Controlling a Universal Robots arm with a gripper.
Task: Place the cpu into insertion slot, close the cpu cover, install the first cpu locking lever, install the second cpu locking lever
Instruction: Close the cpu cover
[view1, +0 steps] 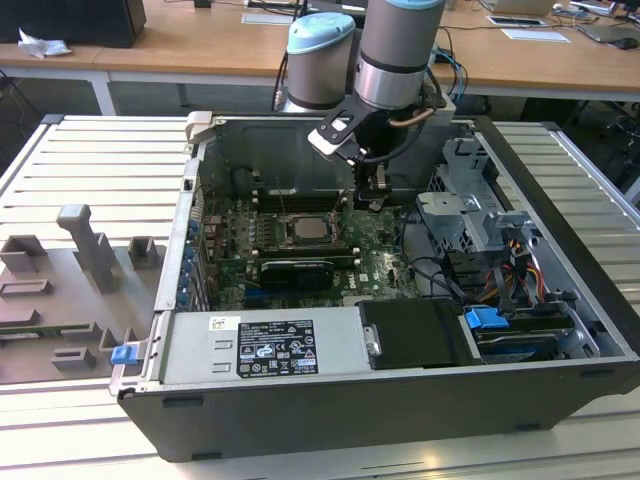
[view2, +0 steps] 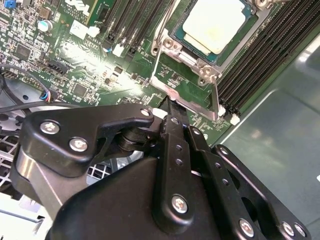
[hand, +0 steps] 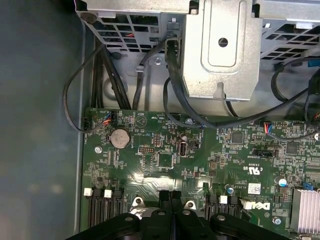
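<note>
The cpu (view2: 215, 22) shows its pale metal face and lies flat in the insertion slot (view2: 169, 46), a square socket with a silver rim on the green motherboard. The exterior view shows the cpu (view1: 304, 229) mid-board. The cpu cover (view2: 182, 96), a thin silver frame, looks tilted up off the socket, with its free edge towards my gripper. My gripper (view2: 170, 106) is shut, its black fingertips pressed together with nothing visible between them, right at that free edge. In the first wrist view the gripper (hand: 170, 196) hangs just above the board. In the exterior view the gripper (view1: 372, 200) is on the socket's right.
Long black memory slots (view2: 260, 55) with white clips flank the socket. A grey drive cage (hand: 225, 45) and black cables (hand: 170, 85) lie to the right of the gripper in the exterior view. A black expansion card (view1: 295, 272) and the power supply (view1: 270, 345) sit nearer the case front. The case walls close in all round.
</note>
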